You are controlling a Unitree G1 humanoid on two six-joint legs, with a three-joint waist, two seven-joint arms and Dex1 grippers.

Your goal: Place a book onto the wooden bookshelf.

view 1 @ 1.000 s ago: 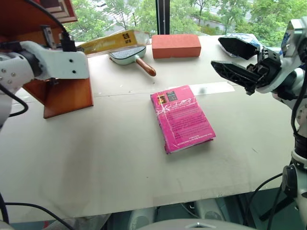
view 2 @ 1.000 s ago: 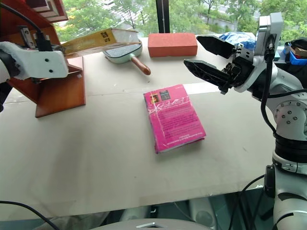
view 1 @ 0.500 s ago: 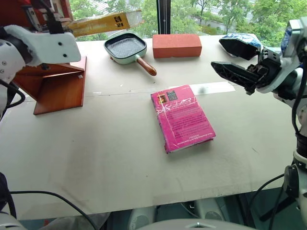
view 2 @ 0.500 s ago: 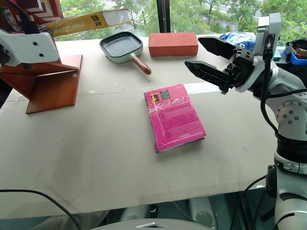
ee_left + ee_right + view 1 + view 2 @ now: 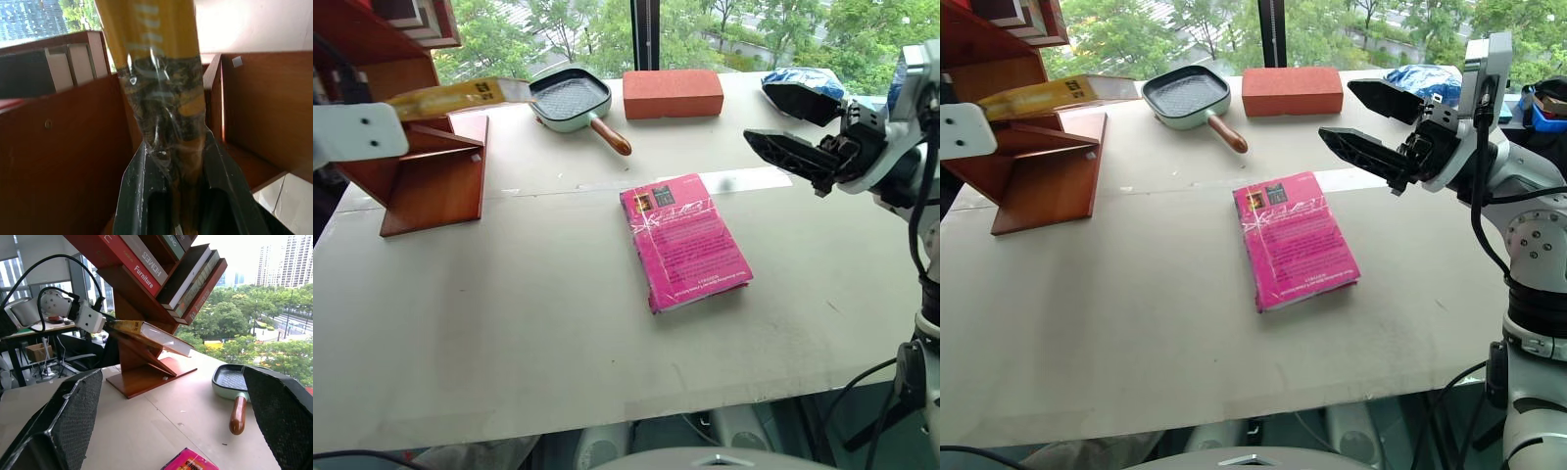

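Note:
My left gripper (image 5: 178,161) is shut on one end of the yellow-orange book (image 5: 460,95), which is wrapped in glossy plastic. The book is held roughly level just above a slanted lower board of the wooden bookshelf (image 5: 421,181). Its free end points toward the pan. The right wrist view shows the book (image 5: 151,335) close over that board, and I cannot tell whether they touch. My right gripper (image 5: 759,111) hangs open and empty above the table's right side, pointing left, well away from the shelf.
A magenta-pink book (image 5: 685,240) lies flat mid-table. At the back stand a pale green pan with a wooden handle (image 5: 570,98) and a red block (image 5: 673,93), with a blue bag (image 5: 803,76) behind my right gripper. Upper shelf slots (image 5: 161,264) hold several books.
My left arm has swung left with the yellow book, which left the space over the pan and now sits over the shelf's lower board. The right gripper has stayed put.

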